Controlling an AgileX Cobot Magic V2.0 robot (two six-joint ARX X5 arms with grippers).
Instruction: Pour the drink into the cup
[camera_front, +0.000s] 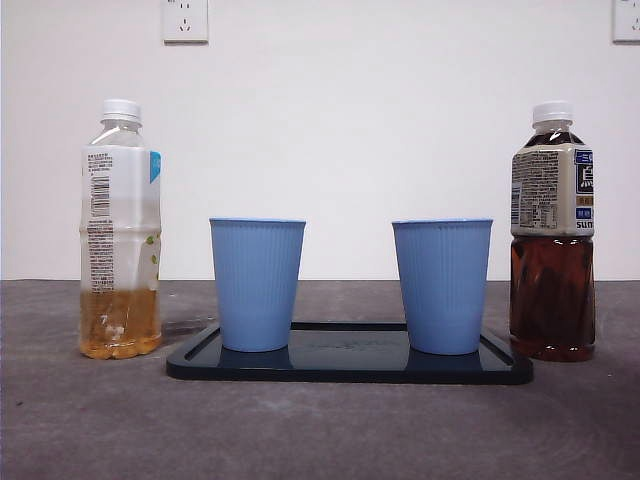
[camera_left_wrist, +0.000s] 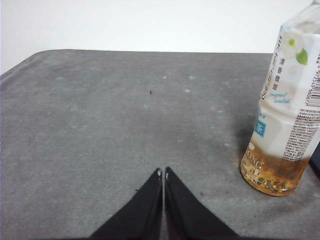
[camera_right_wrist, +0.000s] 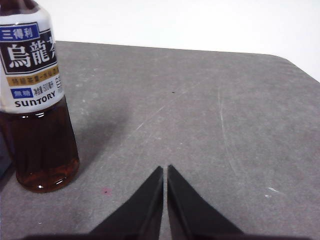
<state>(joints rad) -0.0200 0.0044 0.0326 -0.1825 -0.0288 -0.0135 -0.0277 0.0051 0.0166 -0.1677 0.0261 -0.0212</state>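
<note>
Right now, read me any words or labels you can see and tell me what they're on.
"SUNTORY": dark tea bottle, white label band.
"500ml", roughly: same label, gold strip, too small to be sure.
"ONG": pale tea bottle, near the liquid line; the word's start is hidden.
Barcodes and fine print on both bottles: too small to read.

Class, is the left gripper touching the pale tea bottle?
Apart. The left wrist view shows the left gripper, jaws shut, with bare grey table between it and the pale tea bottle.

Two blue cups (camera_front: 257, 284) (camera_front: 442, 285) stand on a dark tray (camera_front: 350, 366), between a pale-tea bottle (camera_front: 120, 230) and a dark-tea bottle (camera_front: 552, 232).
</note>
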